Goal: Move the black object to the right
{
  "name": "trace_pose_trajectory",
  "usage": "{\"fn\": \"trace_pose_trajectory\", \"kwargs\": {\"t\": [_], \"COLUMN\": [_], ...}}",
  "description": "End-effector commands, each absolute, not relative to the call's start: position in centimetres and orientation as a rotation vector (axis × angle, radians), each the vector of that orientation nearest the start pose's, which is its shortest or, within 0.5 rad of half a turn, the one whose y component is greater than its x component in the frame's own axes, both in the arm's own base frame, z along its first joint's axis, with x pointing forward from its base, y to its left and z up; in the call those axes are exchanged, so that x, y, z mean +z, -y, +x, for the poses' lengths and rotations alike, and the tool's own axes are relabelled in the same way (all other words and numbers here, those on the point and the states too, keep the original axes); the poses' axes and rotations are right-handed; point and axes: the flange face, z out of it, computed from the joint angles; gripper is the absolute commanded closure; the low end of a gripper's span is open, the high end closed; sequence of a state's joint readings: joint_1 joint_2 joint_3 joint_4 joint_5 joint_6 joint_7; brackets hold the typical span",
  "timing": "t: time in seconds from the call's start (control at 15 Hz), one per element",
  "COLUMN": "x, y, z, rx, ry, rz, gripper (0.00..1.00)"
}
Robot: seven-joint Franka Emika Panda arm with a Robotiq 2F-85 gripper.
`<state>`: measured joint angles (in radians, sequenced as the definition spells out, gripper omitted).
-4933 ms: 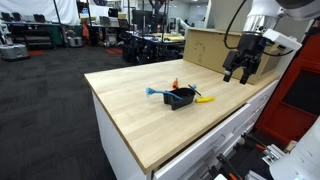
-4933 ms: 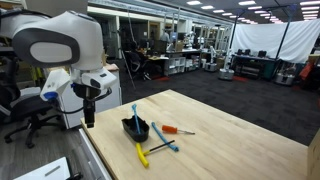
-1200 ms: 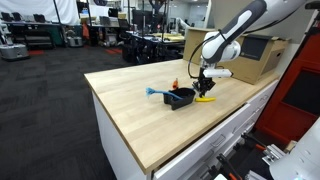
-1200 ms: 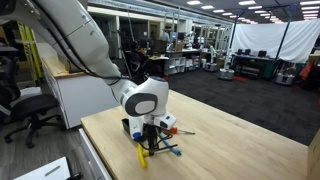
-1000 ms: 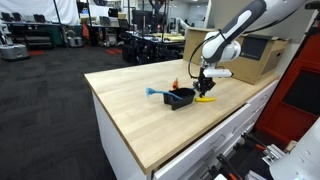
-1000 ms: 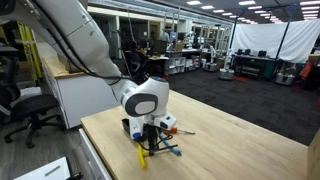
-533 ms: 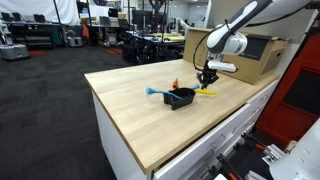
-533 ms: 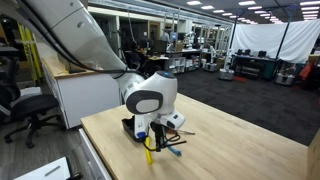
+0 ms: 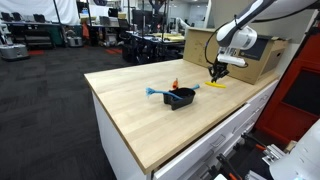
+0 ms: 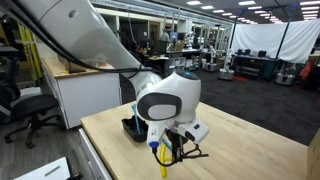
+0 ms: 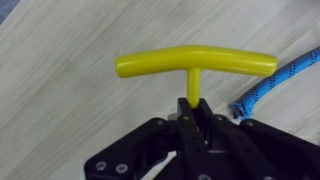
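The black object (image 9: pixel 181 98) is a low open tray on the wooden table (image 9: pixel 130 110); in an exterior view much of it (image 10: pixel 131 126) shows beside the arm. My gripper (image 9: pixel 216 76) hangs above the table to the right of the tray, apart from it. It is shut on the stem of a yellow T-shaped tool (image 9: pixel 216 85), seen from the wrist as a yellow crossbar (image 11: pixel 195 63) ahead of the gripper (image 11: pixel 195 110). In an exterior view the gripper (image 10: pixel 170 150) and the yellow tool (image 10: pixel 162 160) are close to the camera.
A blue rope lies across the tray and a small orange item (image 9: pixel 175 84) lies beside the tray. A blue braided piece (image 11: pixel 275 80) lies on the wood near the yellow tool. A cardboard box (image 9: pixel 200 45) stands at the table's back right.
The gripper has come down, closed on the yellow tool and carried it away from the tray, rightward in one exterior view and nearer the camera in the other. The tray has not moved.
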<state>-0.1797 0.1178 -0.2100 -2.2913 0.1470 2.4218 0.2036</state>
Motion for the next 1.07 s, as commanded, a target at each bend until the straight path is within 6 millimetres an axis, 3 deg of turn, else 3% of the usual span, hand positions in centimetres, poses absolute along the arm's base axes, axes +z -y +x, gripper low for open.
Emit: {"fn": "trace_pose_trajectory", "kwargs": {"t": [0.0,0.47,0.53,0.6,1.0], "x": [28.6,23.7,23.8,24.5,28.7], "y": [22.3,25.0,25.2,25.3,24.6], "z": [49.4,48.2,48.0,47.7,46.0], "rx": [0.062,0.263,0.275,0.267,0.157], "ry": [-1.086,-1.102,-1.092,-1.086,-0.960], "rz": [-2.876,-2.831,-2.827,-2.825,-2.893], "gripper": [0.97,0.97,0.64,0.63,0.22]}}
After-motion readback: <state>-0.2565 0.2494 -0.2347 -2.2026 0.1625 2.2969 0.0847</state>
